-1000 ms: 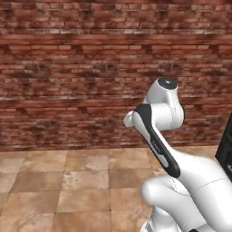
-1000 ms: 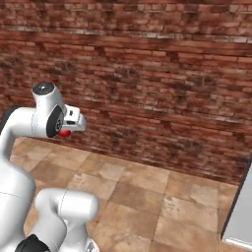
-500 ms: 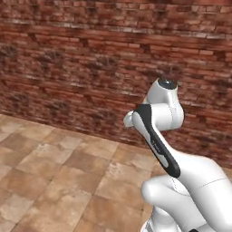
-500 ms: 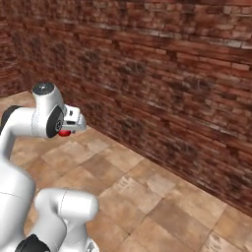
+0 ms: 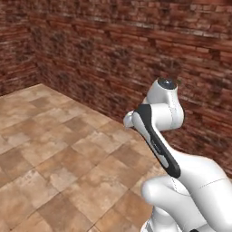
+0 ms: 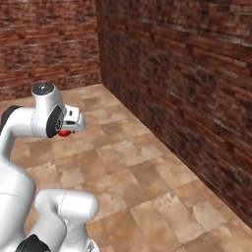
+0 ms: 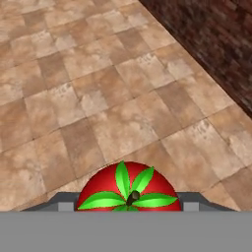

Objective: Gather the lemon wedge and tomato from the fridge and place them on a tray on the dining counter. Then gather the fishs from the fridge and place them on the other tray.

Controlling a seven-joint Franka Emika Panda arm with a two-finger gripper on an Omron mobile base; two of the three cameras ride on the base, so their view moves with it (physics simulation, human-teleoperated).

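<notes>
At bottom centre of the hand view, gripping the tomato (image 7: 127,189), red with its green leafy top and dark stem facing the camera, grey finger tips (image 7: 63,203) pressing at both sides. Showing again at middle left of the right base view, a red spot (image 6: 64,133) tucked under the white hand, gripper (image 6: 66,129) clamped around it and held high over the floor (image 6: 147,177). Folding the arm (image 5: 156,145) at lower right of the left base view, elbow bent, dark band running down the link. Facing a brick wall (image 5: 136,50) across the upper frame, corner at upper left; tan stone tiles filling the lower left.
</notes>
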